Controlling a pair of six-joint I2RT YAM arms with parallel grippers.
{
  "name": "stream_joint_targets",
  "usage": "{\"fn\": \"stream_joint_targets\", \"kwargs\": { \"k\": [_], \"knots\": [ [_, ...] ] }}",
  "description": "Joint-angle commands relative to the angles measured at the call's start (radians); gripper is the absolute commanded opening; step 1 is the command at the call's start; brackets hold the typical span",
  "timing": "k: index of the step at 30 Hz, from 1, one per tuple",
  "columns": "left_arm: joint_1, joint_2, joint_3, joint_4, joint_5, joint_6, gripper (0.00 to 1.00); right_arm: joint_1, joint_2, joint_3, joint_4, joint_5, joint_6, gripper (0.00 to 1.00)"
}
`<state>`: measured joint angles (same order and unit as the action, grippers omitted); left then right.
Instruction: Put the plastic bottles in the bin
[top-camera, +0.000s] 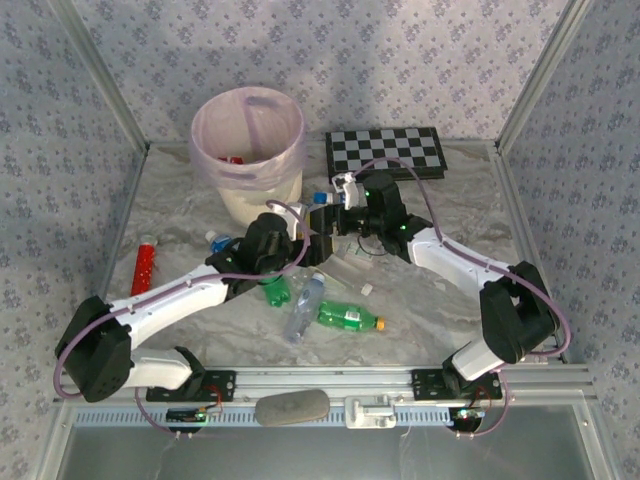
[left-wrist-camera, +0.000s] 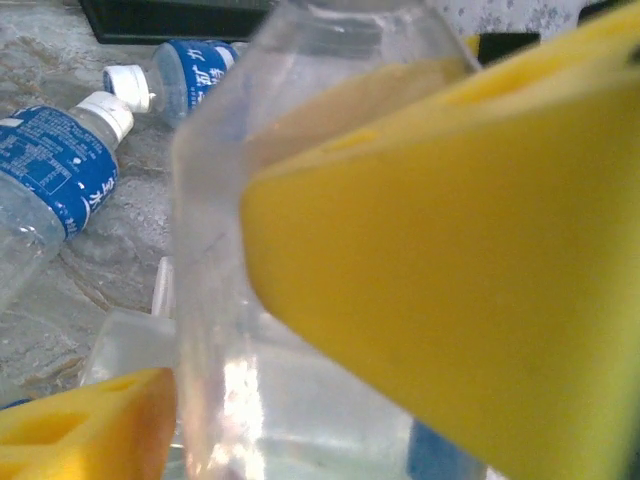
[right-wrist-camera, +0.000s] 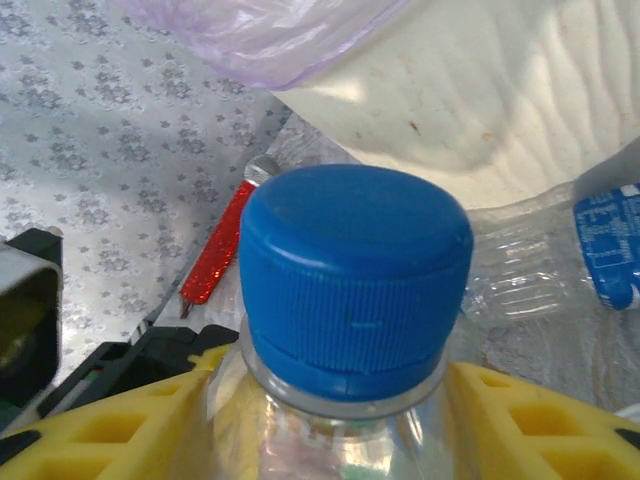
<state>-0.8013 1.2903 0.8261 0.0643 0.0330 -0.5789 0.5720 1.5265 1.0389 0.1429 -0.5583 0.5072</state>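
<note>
The left hand (left-wrist-camera: 212, 345) is opening around 1 clear bottle (left-wrist-camera: 300, 70), letting it go. The right hand (right-wrist-camera: 340, 440) is pinching the same blue-capped bottle (right-wrist-camera: 352, 270) at the neck, just beside the bin (right-wrist-camera: 480, 100). Loose bottles, including 2 green bottles (top-camera: 348, 317), lie on the bench (top-camera: 450, 290) near the bin.

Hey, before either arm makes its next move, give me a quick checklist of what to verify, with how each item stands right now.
1. Right fingers flank the blue-capped bottle below its cap: ok.
2. Left fingers are opening around the same bottle: ok.
3. Each arm holds its own bottle, not one shared bottle: not ok, both hands are on one shared bottle.
4. Bin upright, mouth open, pink bag in place: ok.
5. Room between the two arms: not ok, they crowd together just in front of the bin.
6. Table free of bottles: not ok, 2 green bottles and others lie there.
</note>
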Motion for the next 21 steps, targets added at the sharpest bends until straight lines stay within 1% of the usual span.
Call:
{"fn": "stream_joint_targets", "kwargs": {
  "k": [1, 3, 6, 10, 12, 17, 21],
  "knots": [
    [0.004, -0.048, 0.019, 0.012, -0.049, 0.003, 0.90, -0.025, -0.008, 0.046, -0.074, 0.080, -0.022, 0.53],
    [0.021, -0.079, -0.003, 0.001, -0.077, -0.009, 0.93, -0.047, -0.021, 0.056, -0.100, 0.111, -0.025, 0.53],
    [0.081, -0.147, -0.060, -0.016, -0.129, -0.050, 0.99, -0.084, -0.050, 0.077, -0.123, 0.157, -0.031, 0.52],
    [0.199, -0.250, -0.139, -0.062, -0.204, -0.104, 1.00, -0.098, -0.077, 0.144, -0.125, 0.202, -0.061, 0.52],
    [0.259, -0.294, -0.166, -0.093, -0.235, -0.122, 1.00, -0.095, -0.071, 0.208, -0.117, 0.215, -0.079, 0.52],
    [0.399, -0.372, -0.225, -0.155, -0.250, -0.167, 1.00, -0.087, -0.014, 0.341, -0.047, 0.233, -0.095, 0.51],
    [0.473, -0.421, -0.287, -0.142, -0.243, -0.195, 1.00, -0.071, 0.084, 0.480, 0.027, 0.222, -0.091, 0.51]
  ]
}}
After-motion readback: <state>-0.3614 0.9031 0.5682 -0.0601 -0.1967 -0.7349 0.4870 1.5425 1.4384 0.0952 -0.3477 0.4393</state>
